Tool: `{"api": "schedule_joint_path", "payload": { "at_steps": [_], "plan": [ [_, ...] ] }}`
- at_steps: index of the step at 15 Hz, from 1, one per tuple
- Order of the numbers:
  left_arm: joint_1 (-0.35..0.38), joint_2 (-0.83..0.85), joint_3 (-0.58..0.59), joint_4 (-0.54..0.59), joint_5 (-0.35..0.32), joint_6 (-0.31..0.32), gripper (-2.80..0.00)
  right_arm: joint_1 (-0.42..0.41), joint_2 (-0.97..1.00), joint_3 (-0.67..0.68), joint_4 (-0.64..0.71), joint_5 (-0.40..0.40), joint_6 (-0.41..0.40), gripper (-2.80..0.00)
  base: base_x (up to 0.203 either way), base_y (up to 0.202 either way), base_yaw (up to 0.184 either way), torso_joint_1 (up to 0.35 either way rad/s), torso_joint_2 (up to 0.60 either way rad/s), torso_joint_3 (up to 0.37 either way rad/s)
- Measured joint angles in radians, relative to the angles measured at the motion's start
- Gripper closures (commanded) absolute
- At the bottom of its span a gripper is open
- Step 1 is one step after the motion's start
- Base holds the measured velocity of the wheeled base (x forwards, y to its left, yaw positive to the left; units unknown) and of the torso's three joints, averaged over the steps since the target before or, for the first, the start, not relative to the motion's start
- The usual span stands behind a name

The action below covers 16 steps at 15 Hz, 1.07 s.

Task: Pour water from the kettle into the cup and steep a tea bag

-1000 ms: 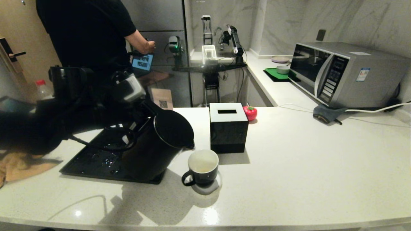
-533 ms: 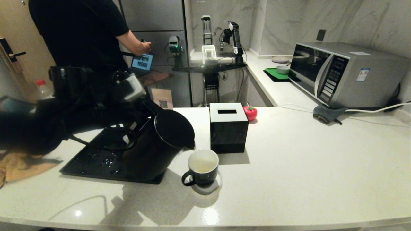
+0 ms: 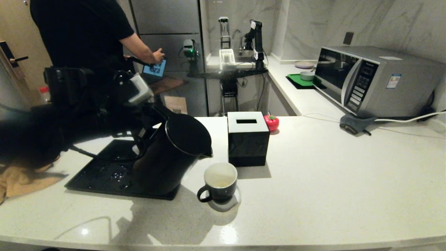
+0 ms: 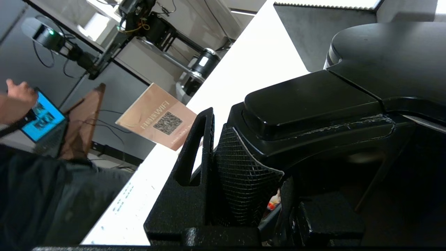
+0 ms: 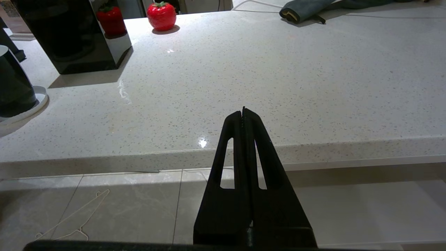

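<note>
Left gripper (image 4: 244, 167): sitting at the left of the counter, its fingers (image 4: 195, 174) clamped on the kettle's handle.
Kettle (image 3: 170, 157): hanging tilted toward the cup, its base low over the near right corner of the black tray (image 3: 94, 174), its spout above and just left of the cup's mouth; no stream is showing.
Cup (image 3: 219, 183): standing upright on a pale round coaster (image 3: 226, 204), handle pointing to the near left, with a little liquid lying in its white inside.
Tissue box (image 3: 248, 138): sitting just behind the cup, black with a white top.
Red ornament (image 3: 271, 122): resting just beside the box's far right corner.
Right gripper (image 5: 243, 115): hovering off the counter's near edge, fingers pressed together, holding nothing.
Microwave (image 3: 376, 82): standing at the far right.
</note>
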Motion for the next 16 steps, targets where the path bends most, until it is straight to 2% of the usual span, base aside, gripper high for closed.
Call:
{"api": "schedule_joint_path", "payload": {
  "at_steps": [7,12,16],
  "plan": [
    [0.025,-0.047,0.016,-0.003,-0.002,-0.116,0.0,0.0,0.0,0.0,0.0,0.0,0.0,0.0,0.0,0.0,0.0,0.0,0.0,0.0],
    [0.09,-0.105,0.024,-0.011,-0.001,-0.212,0.0,0.0,0.0,0.0,0.0,0.0,0.0,0.0,0.0,0.0,0.0,0.0,0.0,0.0],
    [0.164,-0.145,0.087,-0.125,0.001,-0.318,0.0,0.0,0.0,0.0,0.0,0.0,0.0,0.0,0.0,0.0,0.0,0.0,0.0,0.0]
  ]
}}
